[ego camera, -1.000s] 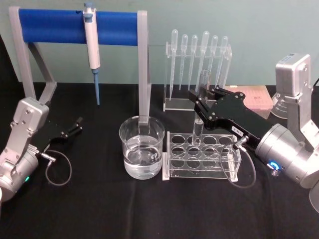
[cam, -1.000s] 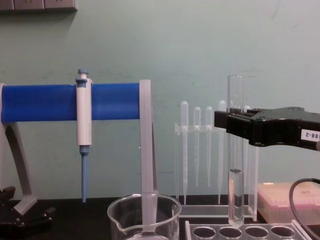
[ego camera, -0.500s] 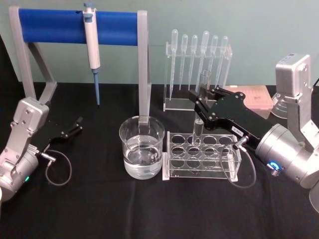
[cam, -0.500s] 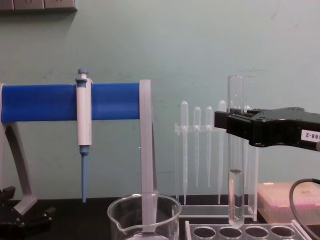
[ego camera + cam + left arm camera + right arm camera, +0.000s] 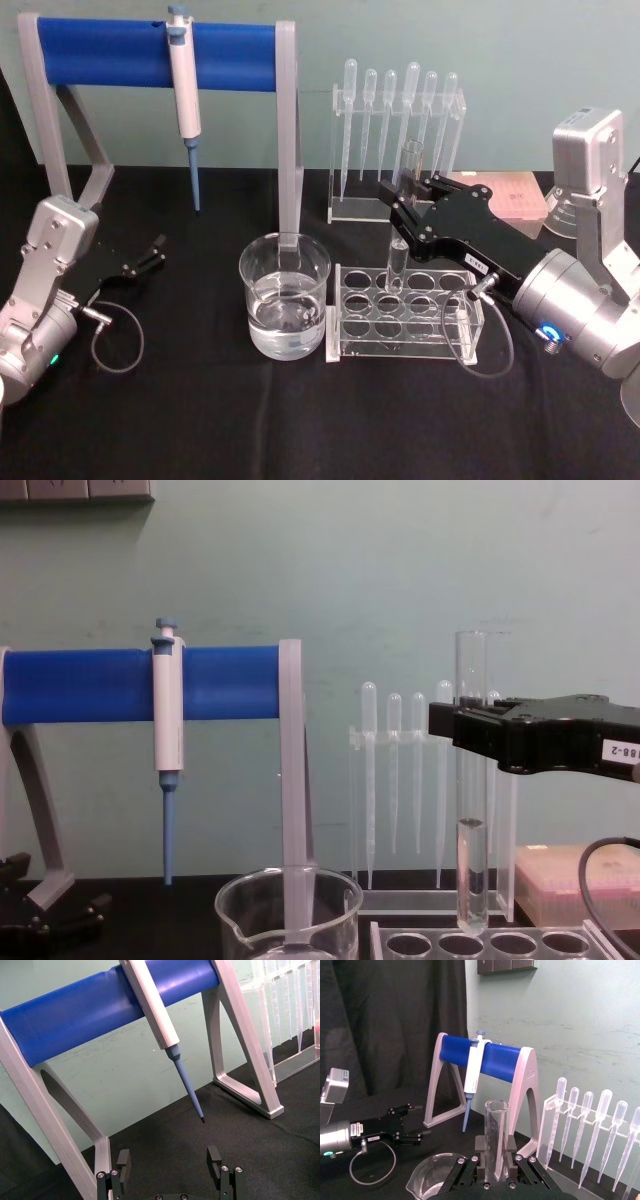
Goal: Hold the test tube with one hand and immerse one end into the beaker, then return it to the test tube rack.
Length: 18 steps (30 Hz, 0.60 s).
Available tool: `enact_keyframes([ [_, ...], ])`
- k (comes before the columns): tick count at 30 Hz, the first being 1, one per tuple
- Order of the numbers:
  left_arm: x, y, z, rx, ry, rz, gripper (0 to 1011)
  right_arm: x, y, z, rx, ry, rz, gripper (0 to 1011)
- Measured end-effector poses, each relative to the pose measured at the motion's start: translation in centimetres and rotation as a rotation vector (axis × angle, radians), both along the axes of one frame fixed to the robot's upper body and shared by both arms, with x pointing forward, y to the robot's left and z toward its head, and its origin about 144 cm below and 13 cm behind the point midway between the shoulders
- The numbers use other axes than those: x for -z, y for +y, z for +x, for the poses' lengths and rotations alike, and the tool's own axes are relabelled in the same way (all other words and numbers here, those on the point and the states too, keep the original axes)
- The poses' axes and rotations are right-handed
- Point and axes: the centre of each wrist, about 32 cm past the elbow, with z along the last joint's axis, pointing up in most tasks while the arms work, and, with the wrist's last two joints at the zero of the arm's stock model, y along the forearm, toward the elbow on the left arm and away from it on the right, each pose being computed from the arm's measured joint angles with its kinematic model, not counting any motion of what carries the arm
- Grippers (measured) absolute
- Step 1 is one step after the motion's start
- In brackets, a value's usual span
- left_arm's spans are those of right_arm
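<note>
Two grippers show from my head camera. My right gripper [image 5: 403, 208] is clamped on the test tube [image 5: 397, 262], which I hold upright over the back row of the test tube rack [image 5: 470, 300]. The beaker [image 5: 250, 290], partly full of clear liquid, stands just beside the rack on its left. My left gripper [image 5: 155, 250] sits low over the black table [image 5: 200, 420], well apart on the left.

From my left wrist, my left fingers [image 5: 215, 1157] stand apart with nothing between them, facing the blue-barred stand [image 5: 90, 1020] and the pipettor [image 5: 150, 1005] hanging on it.

From my right wrist, my fingers press the tube from both sides, below its open rim.

From my chest, the tube hangs vertical, its round bottom just above the rack's holes, to the right of the beaker and outside it.
</note>
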Motion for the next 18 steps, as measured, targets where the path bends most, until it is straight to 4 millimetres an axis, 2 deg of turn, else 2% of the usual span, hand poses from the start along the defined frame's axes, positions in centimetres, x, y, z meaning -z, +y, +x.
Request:
enact_keyframes([
  [18,0.00,0.00,0.00,0.000,0.000,0.000,1000,0.00,0.00,0.00,0.000,0.000,0.000,227],
])
